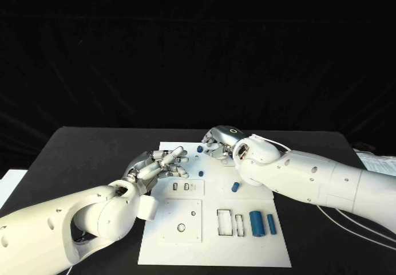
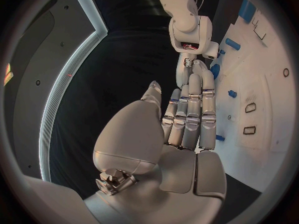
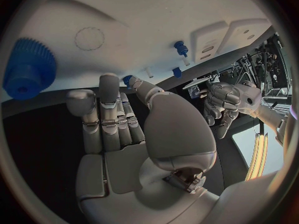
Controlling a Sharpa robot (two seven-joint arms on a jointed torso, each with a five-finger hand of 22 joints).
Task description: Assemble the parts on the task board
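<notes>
The white task board [image 1: 248, 252] lies in the middle of the table. My left hand [image 1: 157, 167] hovers over the board's left edge with its fingers [image 2: 190, 109] stretched out side by side, holding nothing. My right hand [image 1: 221, 143] is over the board's far edge, fingers [image 3: 109, 114] bent and empty. Its thumb tip lies beside a small blue peg [image 3: 126, 78], also seen on the board [image 1: 200, 149]. A blue gear [image 3: 28, 72] stands close to the right hand. Another blue peg [image 1: 201, 173] and a short blue cylinder [image 1: 235, 187] lie mid-board.
A thick blue cylinder [image 1: 257, 222] and a thin one [image 1: 272, 224] lie by rectangular slots [image 1: 224, 222] at the board's near right. Papers [image 1: 381, 163] sit at the table's right edge. A cable [image 1: 347, 220] runs under the right arm.
</notes>
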